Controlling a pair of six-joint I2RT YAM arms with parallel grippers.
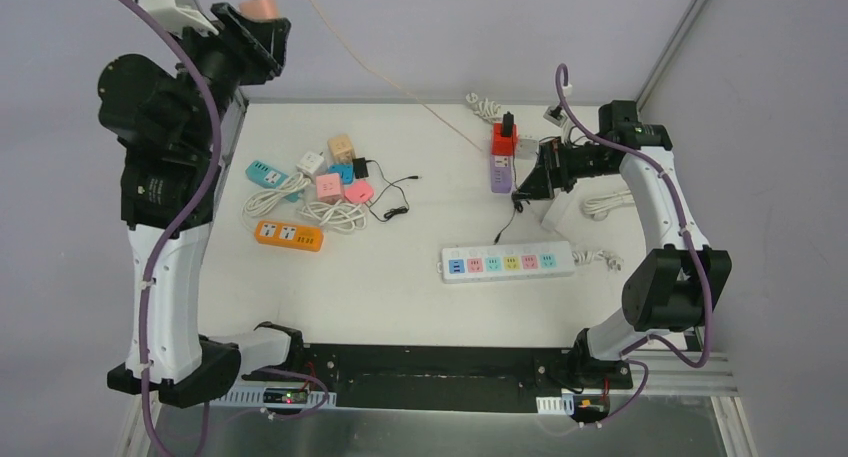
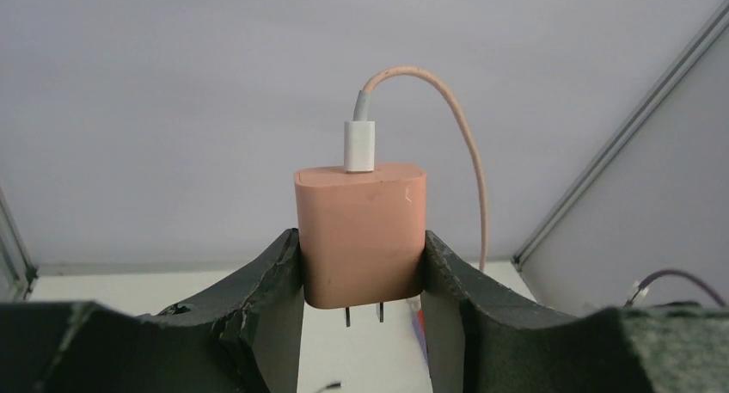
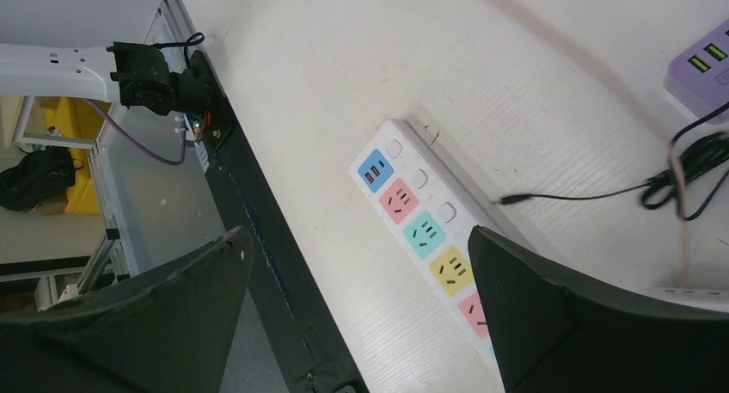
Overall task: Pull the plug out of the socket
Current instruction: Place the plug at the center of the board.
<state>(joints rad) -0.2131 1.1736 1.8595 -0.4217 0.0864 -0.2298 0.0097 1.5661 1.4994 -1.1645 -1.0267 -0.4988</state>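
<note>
Plug (image 2: 361,234) sits clamped between the left fingers (image 2: 258,303), held aloft; right fingers (image 3: 585,324) spread wide, empty.

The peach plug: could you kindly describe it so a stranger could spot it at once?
Find the left arm, raised over the table's far left corner. Its jaws clamp a peach charger block, cable on top. Unlike the pastel cubes below, it hangs aloft.

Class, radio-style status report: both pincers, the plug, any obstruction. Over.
Left pincer shut on peach plug, held high, prongs bare. Right pincer open, empty. No obstruction seen.
</note>
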